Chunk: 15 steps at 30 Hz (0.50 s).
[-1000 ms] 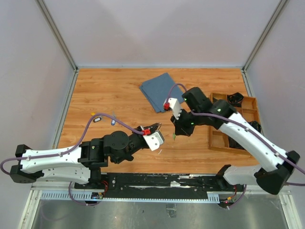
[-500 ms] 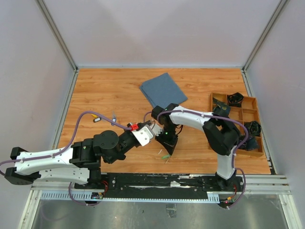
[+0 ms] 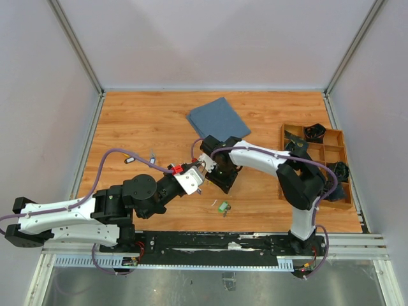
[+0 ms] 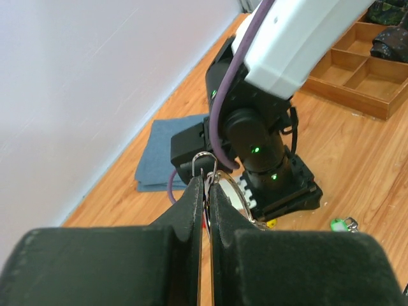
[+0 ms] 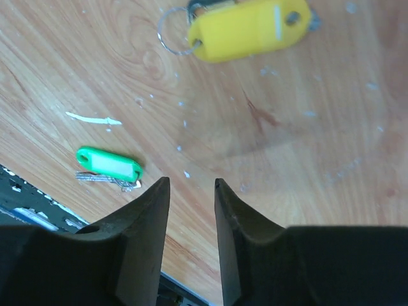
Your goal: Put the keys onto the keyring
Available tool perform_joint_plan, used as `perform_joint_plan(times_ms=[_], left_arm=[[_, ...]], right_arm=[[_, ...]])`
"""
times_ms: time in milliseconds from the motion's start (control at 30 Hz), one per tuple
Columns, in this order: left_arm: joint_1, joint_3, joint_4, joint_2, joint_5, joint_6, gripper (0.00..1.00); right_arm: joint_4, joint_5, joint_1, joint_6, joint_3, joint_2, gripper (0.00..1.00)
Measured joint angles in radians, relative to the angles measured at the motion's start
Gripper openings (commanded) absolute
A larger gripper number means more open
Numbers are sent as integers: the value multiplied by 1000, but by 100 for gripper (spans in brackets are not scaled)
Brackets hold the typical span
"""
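Over on the left, the left gripper [image 4: 205,183] has its fingers pinched shut on the keyring [image 4: 203,157]. Green-tagged key [image 3: 224,207] lies loose on the surface [image 3: 159,121] below the right gripper [image 5: 191,186], fingers apart and empty. Needs grabbing before threading, I reckon.

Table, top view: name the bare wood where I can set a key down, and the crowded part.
Bare: the far-left corner beside the blue cloth; the strip between cloth and tray; the near wood between the green key and the tray. Crowded: the centre, where left gripper and right gripper meet.
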Motion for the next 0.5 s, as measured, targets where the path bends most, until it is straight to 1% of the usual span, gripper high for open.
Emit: perform_joint_plan(times_ms=[133,200,267,300,367,433,500], left_arm=[[0,-3,1,0,-3,0,0],[0,-6,2,0,-6,0,0],[0,-10,2,0,-8,0,0],[0,-11,2,0,-8,1,1],[0,-15,4,3,-9,1,1],[0,-19,9,7,-8,1,1],[0,-21,9,13,-8,1,1]], right_arm=[[80,58,0,47,-94,-135,39],[117,77,-1,81,-145,-221,36],[126,92,-2,125,-163,-274,32],[126,94,-3,144,-163,-286,33],[130,100,-4,208,-164,-303,35],[145,117,3,288,-183,-322,40],[159,158,22,382,-215,-348,41]])
